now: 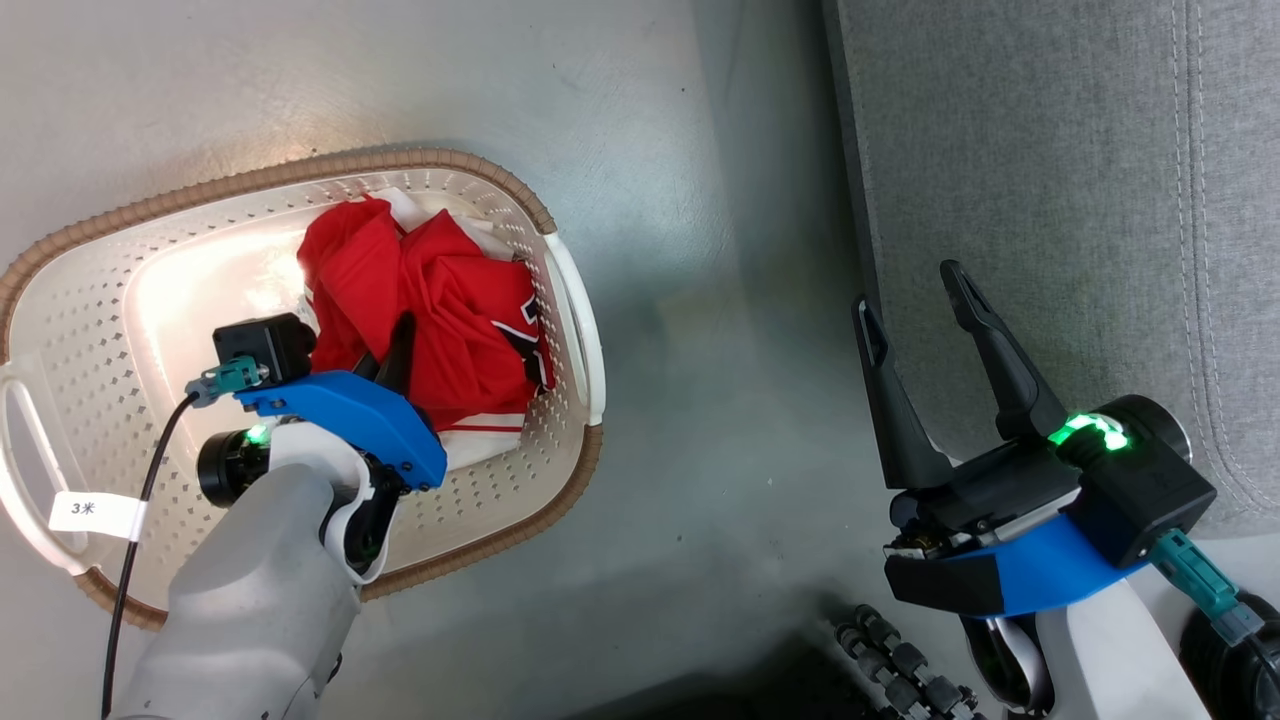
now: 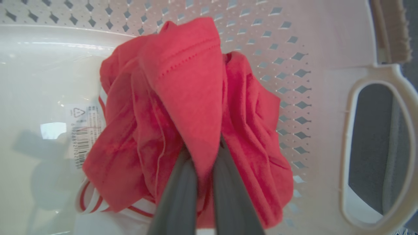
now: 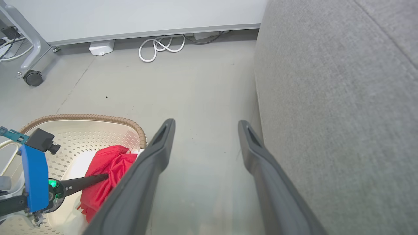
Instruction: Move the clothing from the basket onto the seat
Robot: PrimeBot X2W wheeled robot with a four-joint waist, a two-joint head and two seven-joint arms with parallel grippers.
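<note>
Smooth grey floor (image 3: 183, 88), slightly glossy, with a few dark specks. A pale wall (image 3: 130, 16) runs along the far edge, with a coiled white cable (image 3: 153, 49) and a small white box (image 3: 101, 48) at its foot. A grey metal leg (image 3: 31, 45) on a black caster (image 3: 32, 78) stands by the wall.

Bright even light, glare in basket (image 1: 230, 270), soft shadow beside seat (image 1: 1050, 200), wrist views blurry up close, warped edges

Grey floor (image 1: 700, 350) — the basket (image 1: 400, 158) stands on it; the seat (image 1: 1050, 200) beside; white cable (image 3: 156, 49) coiled.
</note>
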